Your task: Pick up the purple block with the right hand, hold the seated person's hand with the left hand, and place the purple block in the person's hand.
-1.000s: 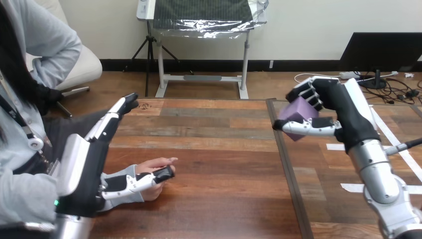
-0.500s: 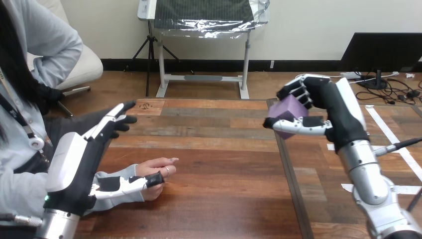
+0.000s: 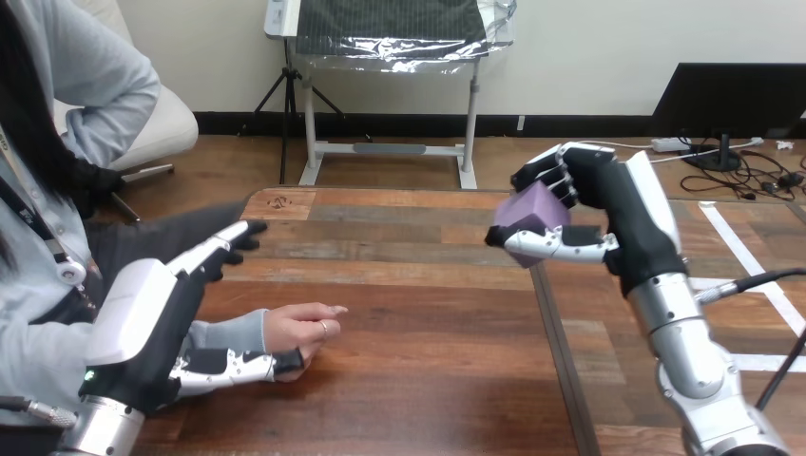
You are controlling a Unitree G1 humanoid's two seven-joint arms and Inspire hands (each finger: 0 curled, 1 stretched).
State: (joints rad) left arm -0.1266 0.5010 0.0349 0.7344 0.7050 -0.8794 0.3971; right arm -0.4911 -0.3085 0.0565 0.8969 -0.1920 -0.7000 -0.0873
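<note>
purple block [image 3: 530,220]: pale purple cube, tilted, clear of the table [image 3: 428,313], clasped between right hand's [image 3: 608,204] thumb and curled fingers, above table's far middle | person's hand [image 3: 302,328]: table's left, fingers loosely extended rightward, apparently resting on the wood

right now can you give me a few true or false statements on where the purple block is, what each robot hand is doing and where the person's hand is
1. The right hand has its fingers and thumb curled round the purple block, raised off the table. True.
2. The purple block lies in the person's hand. False: the person's hand rests on the table with no block in it, well apart from the block.
3. The left hand has its fingers straight, reaching over the person's sleeve. True.
4. The person's hand is at the view's right, beside the right hand. False: it is at the view's left, next to the left hand's thumb.
</note>
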